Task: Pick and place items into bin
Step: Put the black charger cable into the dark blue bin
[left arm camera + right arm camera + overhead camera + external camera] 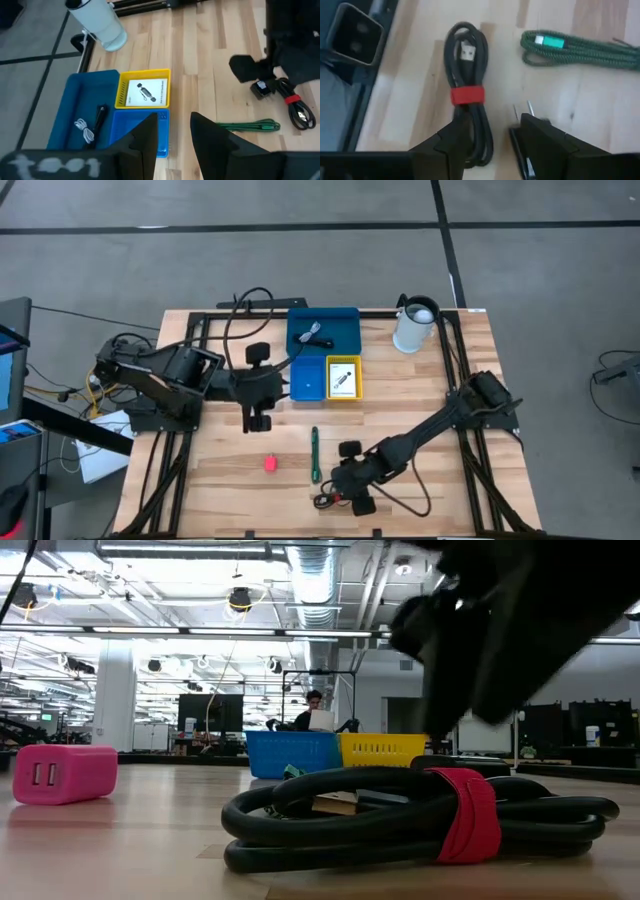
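Observation:
The bin set stands at the table's far middle: a wide blue tray (pixel 323 330) holding a grey cord (pixel 85 131) and a black piece (pixel 100 116), a small blue bin (pixel 308 378), and a yellow bin (pixel 343 377) with a white card (pixel 146 92). My left gripper (pixel 272 388) hovers open and empty beside the small blue bin. A coiled black cable (pixel 467 95) with a red band lies near the front edge. My right gripper (pixel 490 145) is open just over its near end, one finger on each side. A green cord (pixel 314 452) and a pink block (pixel 270 464) lie on the wood.
A white pitcher (pixel 415 323) stands at the far right, beside the tray. A small black plug piece (pixel 527 112) lies next to my right gripper's finger. Dark frame rails run along both table sides. Bare wood lies between the pink block and the bins.

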Controlling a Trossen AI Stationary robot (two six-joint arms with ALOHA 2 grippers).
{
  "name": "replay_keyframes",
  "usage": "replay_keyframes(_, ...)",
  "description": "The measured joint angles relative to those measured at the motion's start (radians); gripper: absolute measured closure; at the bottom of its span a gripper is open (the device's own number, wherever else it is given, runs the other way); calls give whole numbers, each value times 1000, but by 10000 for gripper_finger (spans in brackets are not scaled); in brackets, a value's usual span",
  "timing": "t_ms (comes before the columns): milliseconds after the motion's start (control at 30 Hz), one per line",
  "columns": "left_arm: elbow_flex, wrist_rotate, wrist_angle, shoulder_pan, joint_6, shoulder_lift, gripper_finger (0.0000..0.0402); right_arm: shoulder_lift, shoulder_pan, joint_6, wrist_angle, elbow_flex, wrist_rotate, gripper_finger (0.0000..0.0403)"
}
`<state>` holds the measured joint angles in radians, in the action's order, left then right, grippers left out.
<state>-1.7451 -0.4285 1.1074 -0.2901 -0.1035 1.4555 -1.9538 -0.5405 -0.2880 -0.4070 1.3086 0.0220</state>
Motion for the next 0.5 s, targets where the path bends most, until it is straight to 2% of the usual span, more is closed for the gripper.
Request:
replay_keyframes(233, 0, -3, 5, -6, -40, 0, 297, -81, 15, 39, 48, 40, -73, 233)
replay_keyframes(500, 0, -3, 4, -6, -41, 1, 297, -83, 20, 56, 53, 41, -105, 233)
